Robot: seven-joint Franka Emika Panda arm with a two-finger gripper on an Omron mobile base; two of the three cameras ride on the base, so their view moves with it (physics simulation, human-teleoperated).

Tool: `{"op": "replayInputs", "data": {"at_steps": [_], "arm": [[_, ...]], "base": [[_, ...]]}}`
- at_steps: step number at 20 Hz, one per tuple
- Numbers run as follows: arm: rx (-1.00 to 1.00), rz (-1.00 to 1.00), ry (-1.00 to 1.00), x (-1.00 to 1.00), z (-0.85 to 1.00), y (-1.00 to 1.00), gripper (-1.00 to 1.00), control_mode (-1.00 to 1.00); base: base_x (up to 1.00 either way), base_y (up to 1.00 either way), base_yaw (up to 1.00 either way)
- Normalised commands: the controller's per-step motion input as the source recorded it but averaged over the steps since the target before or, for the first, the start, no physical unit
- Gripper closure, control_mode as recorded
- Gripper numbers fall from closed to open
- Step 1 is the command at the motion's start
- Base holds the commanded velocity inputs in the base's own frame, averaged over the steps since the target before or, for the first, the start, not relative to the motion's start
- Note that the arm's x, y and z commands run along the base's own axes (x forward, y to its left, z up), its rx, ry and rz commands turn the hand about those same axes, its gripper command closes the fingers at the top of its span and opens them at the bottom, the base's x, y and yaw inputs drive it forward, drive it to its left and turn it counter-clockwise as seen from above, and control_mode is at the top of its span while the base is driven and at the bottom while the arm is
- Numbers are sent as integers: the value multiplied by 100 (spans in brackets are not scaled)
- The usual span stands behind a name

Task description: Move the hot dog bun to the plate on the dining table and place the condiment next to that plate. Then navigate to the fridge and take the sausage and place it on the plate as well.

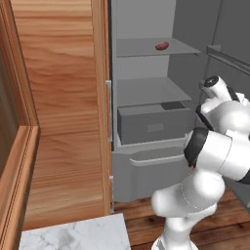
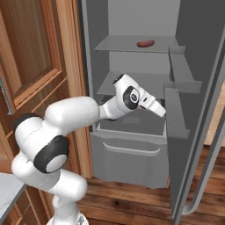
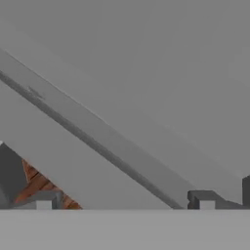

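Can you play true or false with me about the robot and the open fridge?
1. The sausage lies on the top shelf of the fridge. True.
2. The gripper is squeezing the sausage. False: its fingers are wide open and empty, down below the sausage's shelf.
3. The fridge door is open. True.
4. The sausage sits in the grey drawer. False: it is on a shelf higher up.
5. The floor in front of the fridge is wood. True.
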Motion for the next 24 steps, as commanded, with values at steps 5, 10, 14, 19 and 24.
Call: {"op": "replayInputs", "data": {"at_steps": [5, 10, 14, 19, 24], "arm": [[-3, 0, 0, -1, -31, -100, -100, -100], [0, 4, -19, -93, 26, -1, -100, -100], [0, 21, -15, -97, 72, 91, -100, -100], [0, 29, -5, -47, 71, 100, -100, -100], [9, 39, 8, 0, 58, 100, -100, -100]], "base": [[0, 0, 0], [0, 0, 0], [0, 0, 0], [0, 0, 0], [0, 0, 0]]}}
